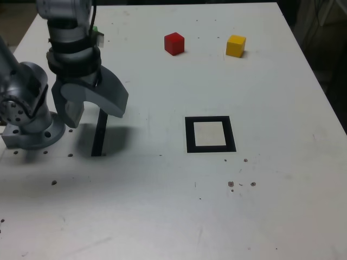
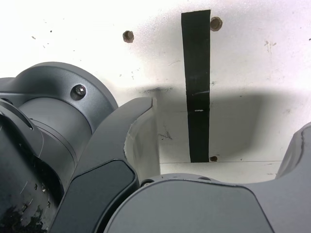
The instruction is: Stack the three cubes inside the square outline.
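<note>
Three cubes: all on the white surface [image 1: 162, 206], none of them inside the square outline.
Red cube [image 1: 174, 43]: sitting near the far edge in the exterior view, roughly centre, standing alone.
Yellow cube [image 1: 236, 46]: to the exterior view's right of the red one, well apart from it, also alone.
Green cube [image 1: 95, 31]: only a sliver shows, tucked behind the arm [image 1: 68, 38] at the exterior view's left; the rest is hidden.
Square outline [image 1: 210, 134]: thick black frame with a white centre, lying flat and bare, nearer the camera than the red and yellow cubes.
Gripper [image 1: 95, 114]: jaws spread wide and holding nothing, pointing down at the surface on the exterior view's left, well apart from the outline.
Black strip [image 1: 99, 132]: thin straight tape line right under the gripper; the wrist view shows it [image 2: 197, 87] running between the two parted jaws.
Arm base [image 1: 30, 130]: bolted down at the exterior view's left edge, just beside the strip.
Shadow: falls across the strip and the surface below the gripper.
Surface marks: small dark specks and screw holes scattered about.
</note>
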Available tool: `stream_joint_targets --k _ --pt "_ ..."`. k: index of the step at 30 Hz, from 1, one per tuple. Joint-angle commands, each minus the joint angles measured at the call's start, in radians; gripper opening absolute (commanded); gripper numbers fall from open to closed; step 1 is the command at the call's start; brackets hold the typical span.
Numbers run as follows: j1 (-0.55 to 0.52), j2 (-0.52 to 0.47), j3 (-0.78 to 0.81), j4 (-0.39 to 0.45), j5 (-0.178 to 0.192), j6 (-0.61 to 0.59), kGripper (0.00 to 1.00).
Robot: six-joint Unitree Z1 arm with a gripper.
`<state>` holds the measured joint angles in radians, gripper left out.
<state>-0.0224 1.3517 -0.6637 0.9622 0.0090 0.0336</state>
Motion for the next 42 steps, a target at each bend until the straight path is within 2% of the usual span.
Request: stream_joint_targets --k 1,15,26,33,37,42 --pt "-0.002 0.005 -0.002 -0.003 0.001 -0.001 0.95" --pt "-0.002 0.020 -0.004 -0.013 0.005 -0.001 0.95" --pt "-0.001 0.044 -0.029 -0.025 0.037 -0.001 0.96" --pt "0.018 0.066 -0.068 -0.005 0.044 0.002 0.96" --pt "0.050 0.088 -0.104 0.015 0.061 0.010 0.96" --pt "0.094 0.111 -0.155 0.028 0.101 0.018 0.96"
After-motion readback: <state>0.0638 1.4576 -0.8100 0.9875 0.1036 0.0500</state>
